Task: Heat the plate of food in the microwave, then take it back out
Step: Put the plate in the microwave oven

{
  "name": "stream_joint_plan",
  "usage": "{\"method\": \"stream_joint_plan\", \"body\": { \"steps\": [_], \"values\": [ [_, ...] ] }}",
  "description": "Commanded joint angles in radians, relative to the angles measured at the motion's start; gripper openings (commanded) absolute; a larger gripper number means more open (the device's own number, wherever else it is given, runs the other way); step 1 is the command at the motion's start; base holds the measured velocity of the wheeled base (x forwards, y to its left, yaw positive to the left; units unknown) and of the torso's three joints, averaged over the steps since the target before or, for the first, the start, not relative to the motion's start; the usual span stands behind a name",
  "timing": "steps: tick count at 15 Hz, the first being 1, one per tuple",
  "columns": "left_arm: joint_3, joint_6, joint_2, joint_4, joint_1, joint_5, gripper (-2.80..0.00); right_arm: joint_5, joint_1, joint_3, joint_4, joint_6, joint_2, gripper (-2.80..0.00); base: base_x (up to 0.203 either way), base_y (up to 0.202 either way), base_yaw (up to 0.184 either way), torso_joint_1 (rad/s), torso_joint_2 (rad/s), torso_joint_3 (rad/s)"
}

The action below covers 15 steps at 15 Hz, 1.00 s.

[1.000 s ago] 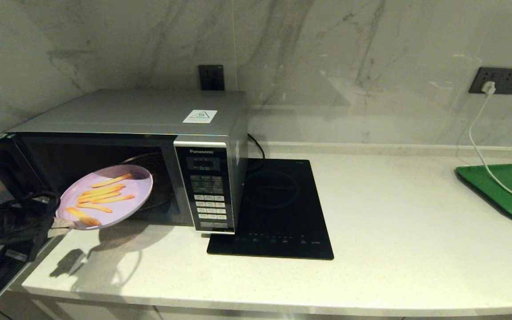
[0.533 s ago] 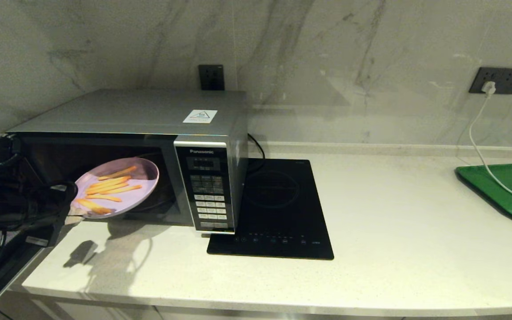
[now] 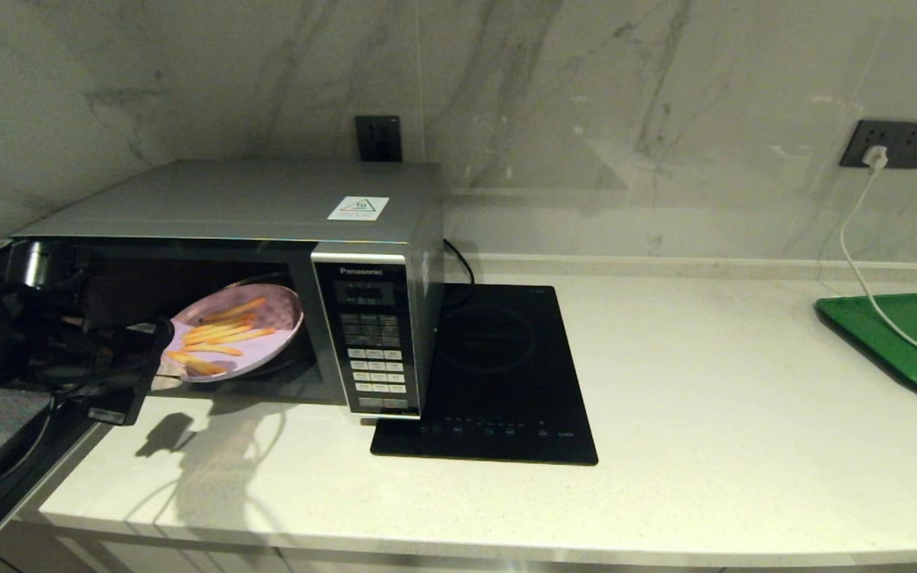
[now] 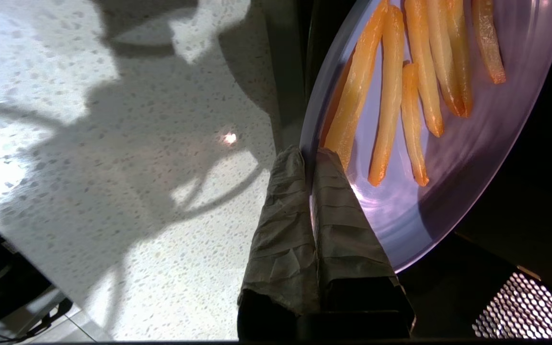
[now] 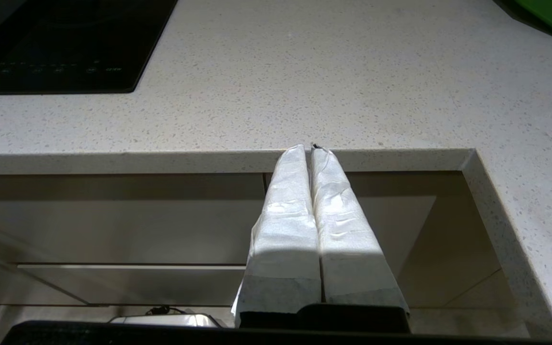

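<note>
Reaching left end effector (image 4: 310, 158) gripping plate (image 3: 239, 334)

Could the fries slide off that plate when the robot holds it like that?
Maybe. The left gripper pinches the plate only at its rim, and the plate looks tilted. The fries lie loose on a smooth surface, so a jerk could probably shift them. The plate looks stiff.

Pale speckled counter (image 3: 665, 446); on it the microwave (image 3: 267, 239), black hob (image 3: 490, 374), green tray (image 3: 912, 342).
</note>
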Motion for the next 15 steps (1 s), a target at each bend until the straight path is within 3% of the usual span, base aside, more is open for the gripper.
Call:
{"method": "stream_joint_plan", "body": {
  "steps": [1,15],
  "values": [
    [-0.030,-0.011,0.051,-0.001,-0.009,0.000,-2.80,0.000,0.000,0.000,0.001,0.000,0.000,-2.80,0.000,0.000,0.000,0.000,0.00,0.000],
    [-0.144,-0.028,0.154,-0.009,-0.010,-0.008,-2.80,0.000,0.000,0.001,0.001,0.000,0.001,-2.80,0.000,0.000,0.000,0.000,0.00,0.000]
  ]
}}
